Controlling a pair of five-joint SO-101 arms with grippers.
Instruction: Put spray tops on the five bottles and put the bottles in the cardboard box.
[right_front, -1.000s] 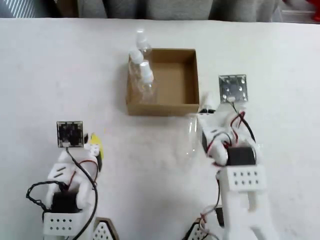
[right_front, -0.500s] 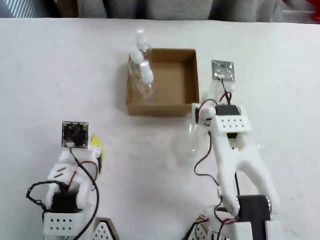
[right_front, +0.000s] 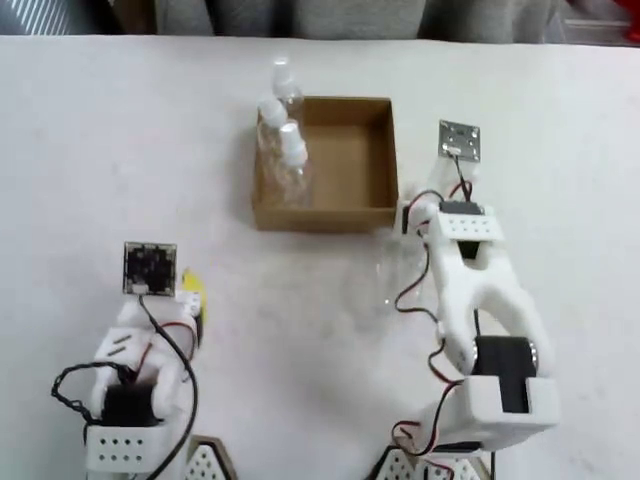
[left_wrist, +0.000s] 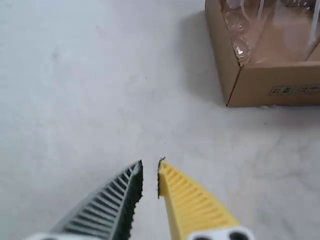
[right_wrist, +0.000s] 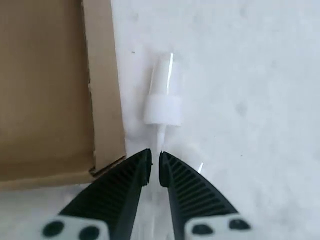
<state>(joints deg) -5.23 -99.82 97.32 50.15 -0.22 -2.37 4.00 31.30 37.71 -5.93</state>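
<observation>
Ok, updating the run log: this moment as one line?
left jaws: shut, over table | right jaws: shut, at spray top beside cardboard box

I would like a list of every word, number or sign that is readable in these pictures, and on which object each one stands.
Green printed marks on the side wall of the cardboard box: too small and blurred to read.
Nothing legible on the spray top or the bottles.
</observation>
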